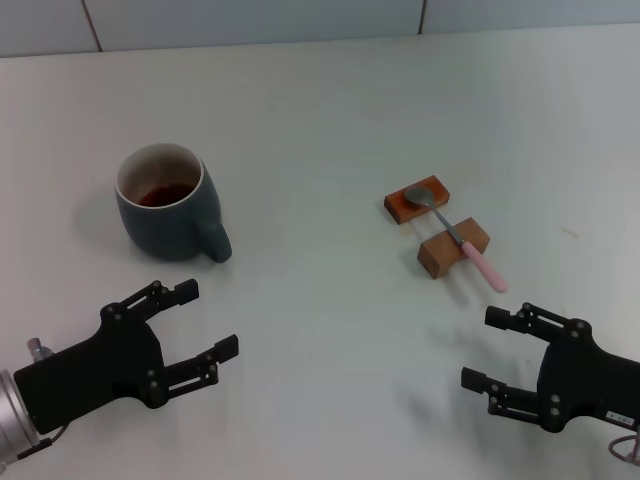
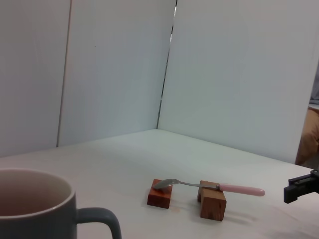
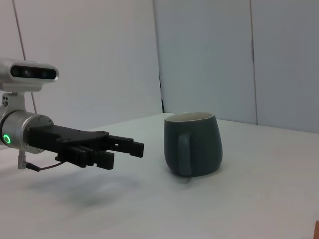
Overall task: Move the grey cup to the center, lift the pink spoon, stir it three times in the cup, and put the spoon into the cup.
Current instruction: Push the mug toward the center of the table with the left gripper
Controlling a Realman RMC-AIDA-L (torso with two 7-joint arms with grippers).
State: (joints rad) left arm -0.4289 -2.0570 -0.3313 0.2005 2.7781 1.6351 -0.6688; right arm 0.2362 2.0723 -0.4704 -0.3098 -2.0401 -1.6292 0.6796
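Nothing of the task looks done yet. The left gripper is hovering with fingers spread, empty, and the squat dark blue-grey ceramic cup with reddish-brown liquid is sitting just ahead of it, off to the left, handle turned toward the fingers. The right gripper is also waiting spread and empty; ahead of it the slim pink-handled metal spoon is lying across two brown wooden blocks. Centering, lifting, stirring and dropping in all remain.
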